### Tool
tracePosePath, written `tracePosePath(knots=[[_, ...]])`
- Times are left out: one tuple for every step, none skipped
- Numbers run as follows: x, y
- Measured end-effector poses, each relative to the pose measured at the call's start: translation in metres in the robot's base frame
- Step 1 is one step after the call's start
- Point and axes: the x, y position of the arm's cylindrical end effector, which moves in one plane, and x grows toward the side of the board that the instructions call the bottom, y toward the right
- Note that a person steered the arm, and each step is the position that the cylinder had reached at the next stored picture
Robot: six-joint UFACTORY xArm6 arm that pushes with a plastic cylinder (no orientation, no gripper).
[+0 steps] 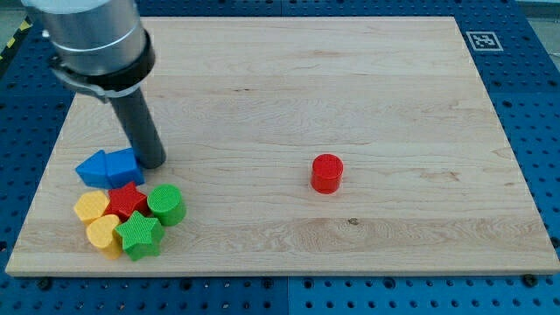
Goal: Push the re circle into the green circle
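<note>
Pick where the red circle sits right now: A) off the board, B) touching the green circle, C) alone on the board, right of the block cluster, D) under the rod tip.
C: the red circle stands alone, well to the view's right of the green circle and my tip, which is beside the blue block.

The arm point(87, 39) runs off the view's top; the red star point(128, 199) sits partly behind neighbouring blocks

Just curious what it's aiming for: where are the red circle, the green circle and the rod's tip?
red circle point(327, 166), camera view, its top face.
green circle point(164, 199), camera view, its top face.
my tip point(154, 162), camera view, the rod's lower end.
</note>
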Motion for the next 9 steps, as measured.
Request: tracePosePath(knots=[[-0.001, -0.001], [-0.019, 0.000], [-0.032, 0.001], [-0.032, 0.001], [-0.046, 0.005], [-0.078, 0.063], [-0.077, 0.160], [-0.063, 0.258], [-0.029, 0.335]])
